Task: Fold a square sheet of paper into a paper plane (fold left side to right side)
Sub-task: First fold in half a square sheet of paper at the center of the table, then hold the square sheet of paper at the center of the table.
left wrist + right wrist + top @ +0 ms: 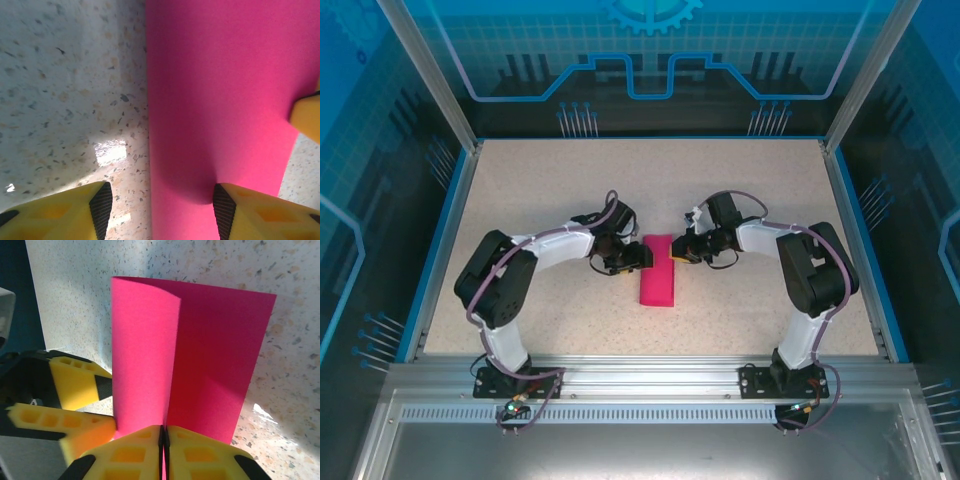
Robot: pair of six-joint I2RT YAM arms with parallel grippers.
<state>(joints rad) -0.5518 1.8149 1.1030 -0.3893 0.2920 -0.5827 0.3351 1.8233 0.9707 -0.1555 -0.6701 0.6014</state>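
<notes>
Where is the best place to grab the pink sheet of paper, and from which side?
Probably its right edge, from the right: the square sheet of paper lifts off the table there, and the right gripper is shut on it. Its left edge is a soft bend lying flat, little for the open left gripper to pinch.

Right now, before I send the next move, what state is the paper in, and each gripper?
Square sheet of paper: folded over in half, upper flap bowed up, not pressed flat.
Left gripper: fingers open, astride the sheet's rounded edge, gripping nothing.
Right gripper: fingers shut on the edge of the upper flap.
</notes>
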